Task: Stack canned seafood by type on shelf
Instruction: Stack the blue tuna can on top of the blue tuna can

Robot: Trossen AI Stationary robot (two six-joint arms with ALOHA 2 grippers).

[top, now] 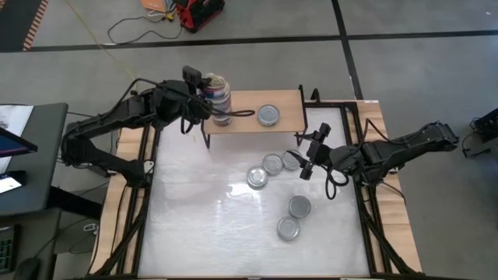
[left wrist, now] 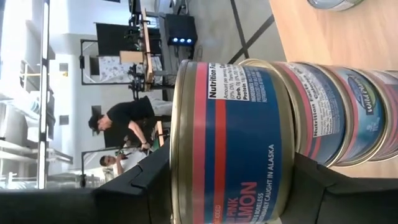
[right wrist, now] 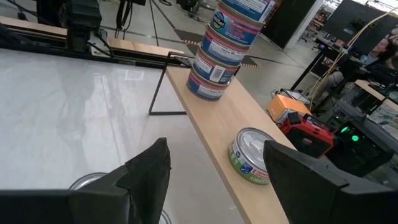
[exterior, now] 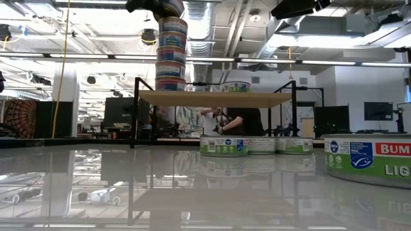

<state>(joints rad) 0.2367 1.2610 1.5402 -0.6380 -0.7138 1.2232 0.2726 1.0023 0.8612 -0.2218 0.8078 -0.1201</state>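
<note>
A tower of several canned-seafood tins [top: 222, 105] stands on the left end of the shelf [top: 245, 124]. Its top tin [left wrist: 233, 137] is blue with a red stripe. My left gripper [top: 204, 87] is at that top tin, coming from the table's left. A single green-labelled tin [top: 268, 116] sits mid-shelf on its base. Three tins [top: 272, 164] lie in a row on the white table in front of the shelf, and two more [top: 294, 218] lie nearer. My right gripper [top: 306, 161] hangs open above the table beside the row, with nothing between its fingers [right wrist: 149, 180]. My left gripper has the top tin between its two fingers, one finger [left wrist: 146, 186] against the lid rim [left wrist: 176, 155] and the other [left wrist: 329, 186] at the base rim [left wrist: 287, 155]. No gap shows. The fingers come almost level from the table's left. The tin sits upright on the tower.
The shelf's thin black legs [top: 207, 138] stand on the table's far part. The table's wooden side rails [top: 389, 194] carry black frames. A desk with a screen [top: 23, 148] stands left of the table. People [left wrist: 127, 121] are in the room beyond.
</note>
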